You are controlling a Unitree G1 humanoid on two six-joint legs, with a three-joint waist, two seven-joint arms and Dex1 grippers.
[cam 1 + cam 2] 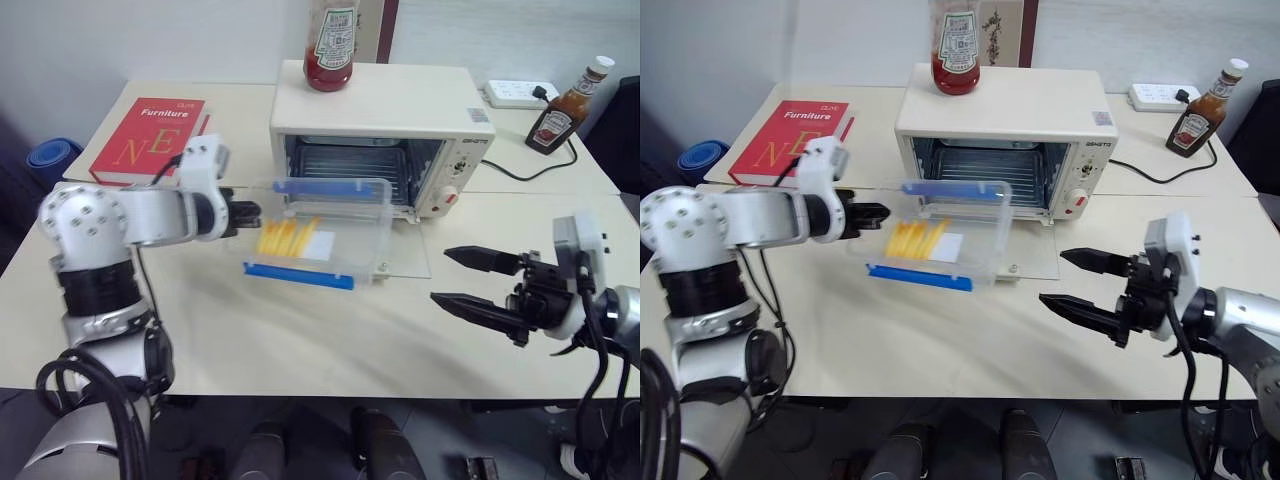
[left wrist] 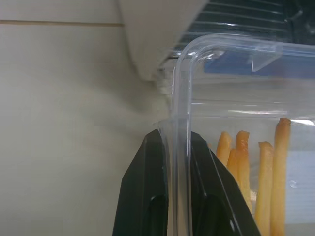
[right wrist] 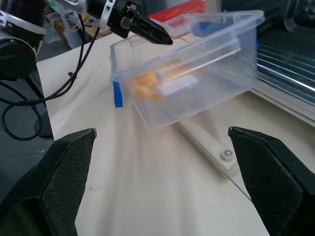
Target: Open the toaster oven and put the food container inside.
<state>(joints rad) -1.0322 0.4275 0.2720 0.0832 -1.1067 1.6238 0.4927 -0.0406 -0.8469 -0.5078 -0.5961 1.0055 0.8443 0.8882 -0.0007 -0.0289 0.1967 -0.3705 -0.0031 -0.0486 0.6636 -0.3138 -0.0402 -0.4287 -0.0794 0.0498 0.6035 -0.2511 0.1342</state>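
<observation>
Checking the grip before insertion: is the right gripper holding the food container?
No, the right gripper hangs open beside it; the left gripper pinches the food container wall.

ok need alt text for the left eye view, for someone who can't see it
The left pincer grips the wall of the clear food container of yellow fries, holding it over the dropped-down glass door of the open toaster oven. The right pincer is open over the table, apart from both. A ketchup bottle stands on the oven; a red book lies behind the left arm.

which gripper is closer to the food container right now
Left. The left gripper is shut on the food container wall, at its left end. The right gripper is open, off to the container's right, apart from it.
</observation>
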